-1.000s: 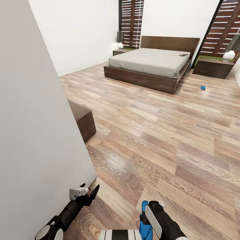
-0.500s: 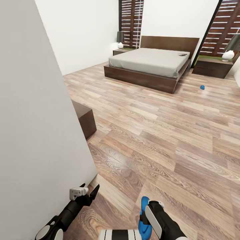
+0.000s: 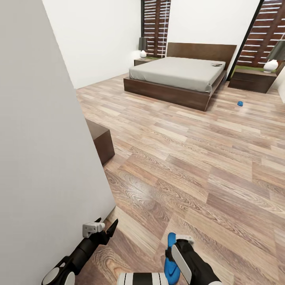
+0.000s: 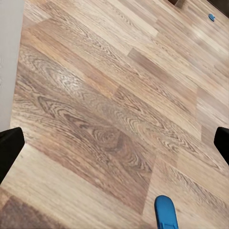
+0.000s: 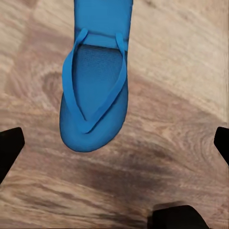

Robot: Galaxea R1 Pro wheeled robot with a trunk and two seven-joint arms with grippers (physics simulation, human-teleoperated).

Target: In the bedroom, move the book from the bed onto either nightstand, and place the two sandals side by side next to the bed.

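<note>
Head view, left to right. A white wall (image 3: 43, 138) takes up the left side; against it, farther in, a low dark dresser (image 3: 101, 141). The left gripper (image 3: 103, 228) hangs low beside the wall over the wood-plank floor (image 3: 190, 158); its fingertips sit at opposite edges of the left wrist view, jaws wide, nothing between them.

Just right of it, the right gripper (image 5: 114, 143) hangs above a near sandal (image 3: 171, 259) lying flat on the floor, straps up. Both dark fingertips sit at the edges of the right wrist view, clear of the sandal (image 5: 95, 81); jaws wide, no contact visible.

Across the room stands the bed (image 3: 180, 77), with the book (image 3: 217, 64) on the mattress near the headboard. A nightstand (image 3: 143, 61) with a lamp (image 3: 143, 47) sits on its left, a second nightstand (image 3: 253, 80) on its right. The far sandal (image 3: 240, 103) lies on the floor well apart from the bed's right side.

Against half a second ago: the view barely shifts; the right arm sits slightly lower and leftward over the near sandal. Bed, book and far sandal are unmoved.
</note>
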